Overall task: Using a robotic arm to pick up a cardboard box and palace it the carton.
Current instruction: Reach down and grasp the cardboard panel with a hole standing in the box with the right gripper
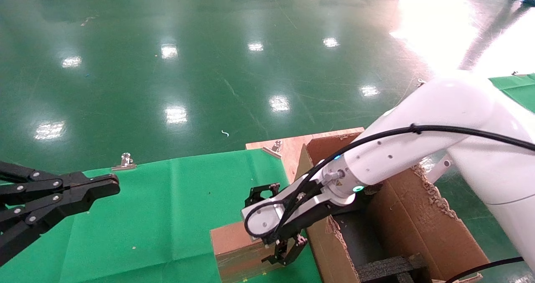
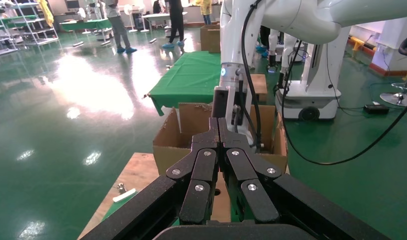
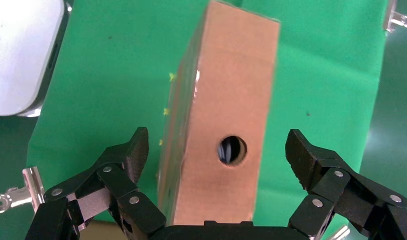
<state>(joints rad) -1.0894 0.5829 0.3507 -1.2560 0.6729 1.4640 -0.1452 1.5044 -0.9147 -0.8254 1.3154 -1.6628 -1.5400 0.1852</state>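
The carton [image 1: 411, 228], black foam [image 1: 391, 267] inside, stands beside the cardboard box [image 1: 240, 251] on the worktop [image 1: 159, 216]. Right end effector [image 3: 216, 150] straddles the box, released. Left end effector [image 2: 220, 131] hangs clenched.

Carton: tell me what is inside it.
Black foam inserts lie on the dark floor inside the carton. The robotic arm and the near wall hide the rest.

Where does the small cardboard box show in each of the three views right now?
Head view: cardboard box at bottom centre, under the right gripper.
Left wrist view: not identifiable.
Right wrist view: centre, hole facing the camera, between the open fingers.
Shared landmark: the green cloth.
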